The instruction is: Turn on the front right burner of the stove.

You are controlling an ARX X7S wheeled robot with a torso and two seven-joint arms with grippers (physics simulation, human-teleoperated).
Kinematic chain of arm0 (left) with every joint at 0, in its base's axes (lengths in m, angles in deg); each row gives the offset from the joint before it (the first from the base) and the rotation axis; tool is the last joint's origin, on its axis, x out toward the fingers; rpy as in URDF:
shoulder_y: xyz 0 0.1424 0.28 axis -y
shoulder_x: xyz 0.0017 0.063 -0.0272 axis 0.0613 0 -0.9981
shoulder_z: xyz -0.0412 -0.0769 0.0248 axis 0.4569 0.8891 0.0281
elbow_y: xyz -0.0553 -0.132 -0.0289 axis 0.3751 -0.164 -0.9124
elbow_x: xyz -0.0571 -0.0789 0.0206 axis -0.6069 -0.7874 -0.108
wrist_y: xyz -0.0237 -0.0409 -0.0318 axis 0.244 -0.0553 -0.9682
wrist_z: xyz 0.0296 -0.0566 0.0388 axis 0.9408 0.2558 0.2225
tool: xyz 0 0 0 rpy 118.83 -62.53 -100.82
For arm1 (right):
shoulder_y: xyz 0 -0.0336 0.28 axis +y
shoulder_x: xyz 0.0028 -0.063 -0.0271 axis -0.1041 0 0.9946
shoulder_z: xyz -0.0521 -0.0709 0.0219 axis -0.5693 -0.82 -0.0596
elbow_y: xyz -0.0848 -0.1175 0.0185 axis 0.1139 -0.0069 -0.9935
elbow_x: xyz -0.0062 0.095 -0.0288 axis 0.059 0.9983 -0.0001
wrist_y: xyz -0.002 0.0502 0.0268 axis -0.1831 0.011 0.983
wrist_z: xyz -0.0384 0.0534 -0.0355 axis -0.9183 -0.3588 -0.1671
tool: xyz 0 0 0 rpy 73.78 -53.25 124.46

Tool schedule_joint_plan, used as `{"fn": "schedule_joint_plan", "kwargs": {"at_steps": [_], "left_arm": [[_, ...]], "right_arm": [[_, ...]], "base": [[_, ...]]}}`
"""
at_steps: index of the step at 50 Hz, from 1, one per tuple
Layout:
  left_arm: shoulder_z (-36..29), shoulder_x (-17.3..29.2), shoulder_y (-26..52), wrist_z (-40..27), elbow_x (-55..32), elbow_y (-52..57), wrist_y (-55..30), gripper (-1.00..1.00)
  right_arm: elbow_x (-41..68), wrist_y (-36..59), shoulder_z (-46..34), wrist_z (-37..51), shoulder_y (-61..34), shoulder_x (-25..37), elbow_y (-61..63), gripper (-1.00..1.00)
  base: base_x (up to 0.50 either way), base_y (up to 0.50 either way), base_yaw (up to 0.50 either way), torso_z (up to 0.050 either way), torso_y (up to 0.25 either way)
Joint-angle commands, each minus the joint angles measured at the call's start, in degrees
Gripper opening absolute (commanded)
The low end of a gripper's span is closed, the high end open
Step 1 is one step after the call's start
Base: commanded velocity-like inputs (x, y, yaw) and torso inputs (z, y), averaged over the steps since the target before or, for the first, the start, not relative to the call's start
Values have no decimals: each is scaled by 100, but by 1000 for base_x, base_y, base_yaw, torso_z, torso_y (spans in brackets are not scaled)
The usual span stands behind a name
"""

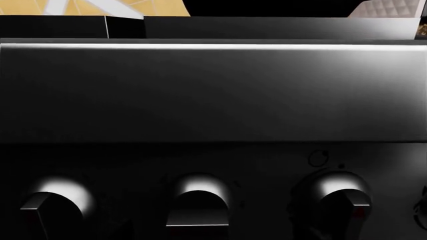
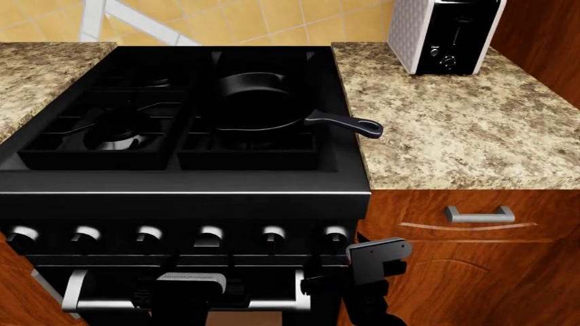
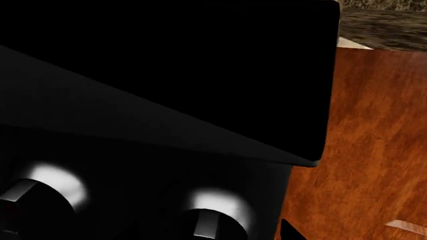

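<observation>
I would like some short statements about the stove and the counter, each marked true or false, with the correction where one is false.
1. A pan sits on the stove. True.
2. The pan's handle points to the robot's left. False: it points right, toward the counter.
3. The stove front has six knobs. True.
4. A kettle stands on the counter. False: a toaster stands there.
5. The right arm is beside the rightmost knob. True.
</observation>
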Motion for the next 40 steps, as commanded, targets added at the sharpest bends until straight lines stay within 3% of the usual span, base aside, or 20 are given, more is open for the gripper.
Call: {"fn": "schedule_joint_plan", "kwargs": {"at_steps": [1,24,40], "left_arm": [[-52,34,7,-42,-39,-59,32,100],[-145,90,25,-97,-121,-136,118,100],[-211,135,38,-137,-180,-85,104,100]], "right_arm": [[56,-356,-140,14,-19,-32,-492,100],[52,-1211,-250,130,-631,-103,-2154,100],[37,-1311,-399,236,-726,-49,-2073,100]], "base": [[0,0,0,0,0],[0,0,0,0,0],[0,0,0,0,0]]}}
